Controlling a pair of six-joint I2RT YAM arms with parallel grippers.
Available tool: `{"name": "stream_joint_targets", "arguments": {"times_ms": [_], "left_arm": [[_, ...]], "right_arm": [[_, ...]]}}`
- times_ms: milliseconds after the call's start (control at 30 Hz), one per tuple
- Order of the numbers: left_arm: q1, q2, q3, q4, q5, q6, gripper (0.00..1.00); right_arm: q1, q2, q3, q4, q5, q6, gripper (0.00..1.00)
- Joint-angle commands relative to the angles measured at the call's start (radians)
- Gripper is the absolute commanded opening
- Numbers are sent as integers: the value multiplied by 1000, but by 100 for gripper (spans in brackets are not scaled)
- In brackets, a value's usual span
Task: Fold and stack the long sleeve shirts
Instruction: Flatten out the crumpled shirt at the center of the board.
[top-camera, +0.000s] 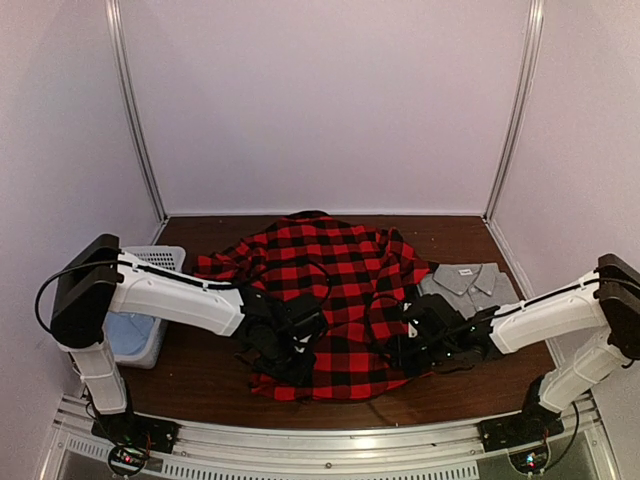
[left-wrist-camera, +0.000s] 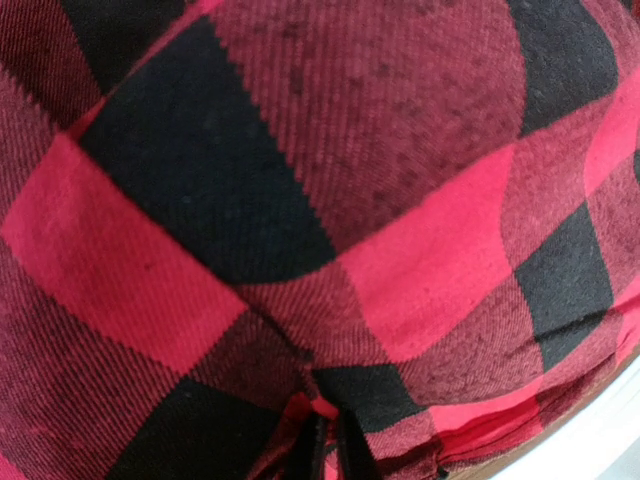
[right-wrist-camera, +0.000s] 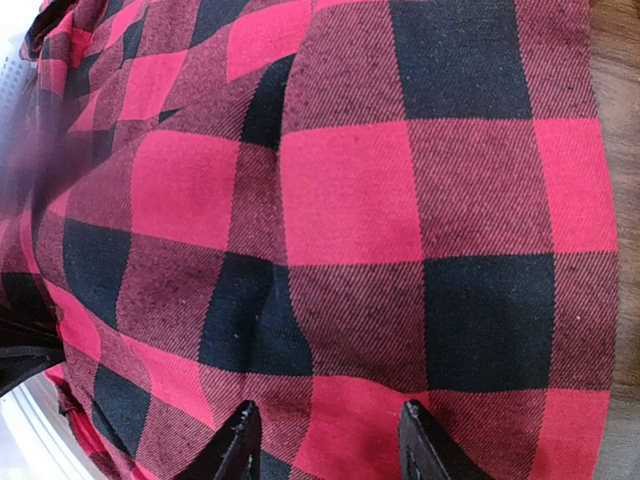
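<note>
Red-and-black check flannel shirt (top-camera: 335, 285), rumpled, spread on the bench (top-camera: 200, 375); one edge touches the grey collared shirt (top-camera: 470, 285). Both arms reach low and inward over the bench. Left pincer (left-wrist-camera: 328, 455): at the flannel's near hem, on the side away from the grey shirt; jaws almost together, a fold of check cloth pinched between them. Right pincer (right-wrist-camera: 330, 445): over the flannel's side nearest the grey shirt; jaws apart, gripping nothing, cloth under the tips.

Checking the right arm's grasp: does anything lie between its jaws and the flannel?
Nothing visible does. The right gripper hangs right over the flannel, jaws open, with only flat checked cloth showing between them.
</note>
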Motion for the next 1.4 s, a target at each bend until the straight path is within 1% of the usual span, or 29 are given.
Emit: {"name": "stream_joint_targets", "arguments": {"times_ms": [0,133,233,333,467,567,667,800,900,1000,1033,1067,1100,1167,1233,1300,1367], "left_arm": [[-3,9,35,-23,5,10,0],[-3,-37,53,-74,20,5,0],[-1,-115,41,-143,17,-16,0],[-2,-208,-7,-221,8,-65,0],[4,-356,-100,-323,0,-163,0],[15,-479,-189,-388,6,-250,0],[25,-601,-335,-401,83,-322,0],[25,-699,-478,-393,174,-389,0],[30,-722,-510,-439,161,-400,0],[54,-717,-494,-457,143,-384,0],[61,-713,-476,-461,132,-377,9],[68,-706,-453,-470,114,-371,21],[74,-698,-423,-482,94,-362,24],[98,-673,-357,-514,49,-332,26],[134,-641,-248,-550,-18,-293,28],[182,-604,-149,-543,-84,-231,31],[244,-550,-74,-491,-102,-152,32]], "right_arm": [[5,-29,-26,-34,37,15,48],[5,-36,-24,-57,46,16,48],[4,-49,-26,-83,54,21,49],[3,-75,-34,-106,56,25,50],[2,-122,-43,-147,56,26,50],[-3,-163,-55,-168,83,25,51],[-12,-213,-73,-181,86,22,51],[-22,-279,-81,-199,89,9,52],[-24,-315,-70,-219,103,-7,54],[-24,-329,-60,-206,108,-28,56],[-24,-325,-54,-203,106,-32,57],[-24,-319,-45,-199,104,-36,57],[-24,-312,-35,-196,102,-38,57],[-26,-299,-15,-185,101,-42,57],[-27,-283,8,-176,101,-50,57],[-27,-265,40,-179,101,-58,57],[-27,-250,73,-187,102,-66,57]]}}
